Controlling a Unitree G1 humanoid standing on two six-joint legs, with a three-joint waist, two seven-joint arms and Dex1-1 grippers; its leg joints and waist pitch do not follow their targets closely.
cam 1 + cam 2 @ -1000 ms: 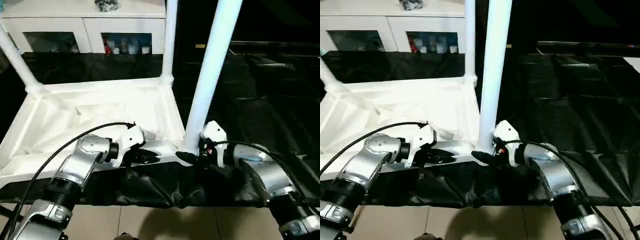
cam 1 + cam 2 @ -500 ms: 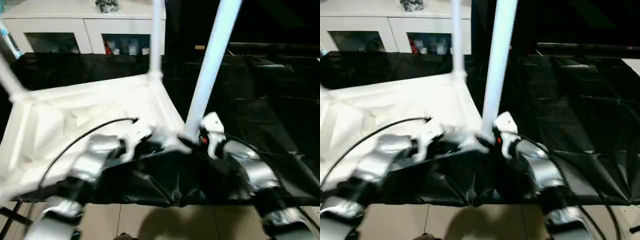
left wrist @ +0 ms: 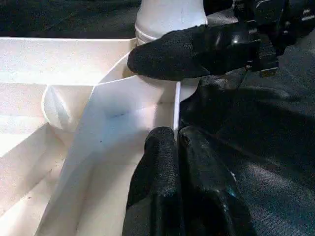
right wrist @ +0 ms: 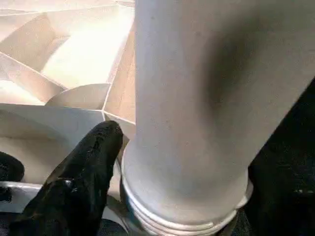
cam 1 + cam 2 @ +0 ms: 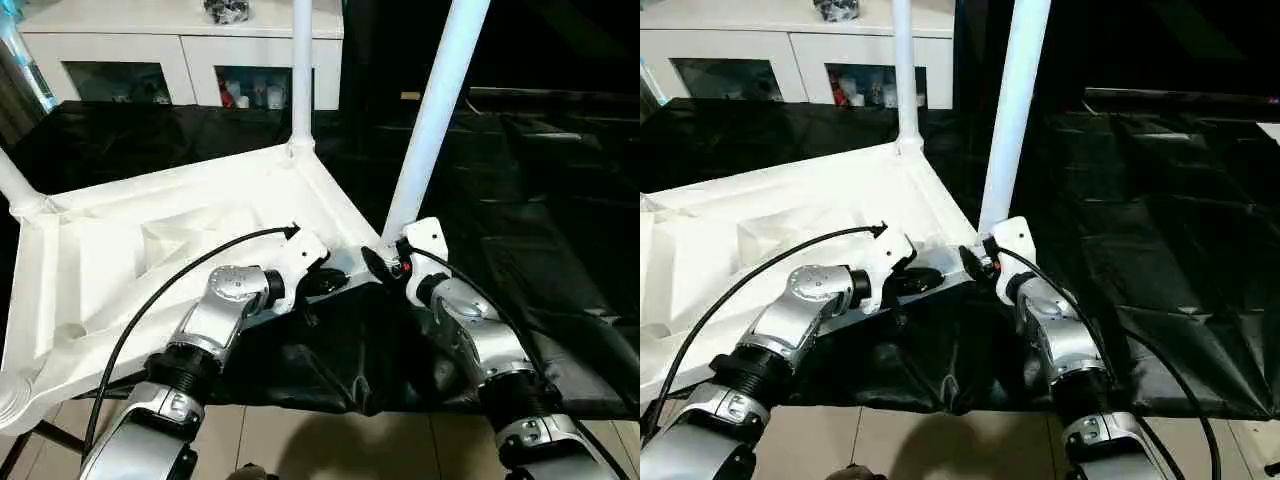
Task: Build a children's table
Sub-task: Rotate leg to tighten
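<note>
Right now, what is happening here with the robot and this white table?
A humanoid robot is assembling a children's table. The white table top lies upside down on a black cloth, with legs standing up from its corner sockets. The left gripper has its jaws shut on the near rim of the top. The right gripper is at the base of the near leg, one finger against its collar. A white cabinet stands behind.

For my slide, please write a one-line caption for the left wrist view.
Left gripper pinches the upturned tabletop's rim while a right gripper finger rests against the near leg's base.
</note>
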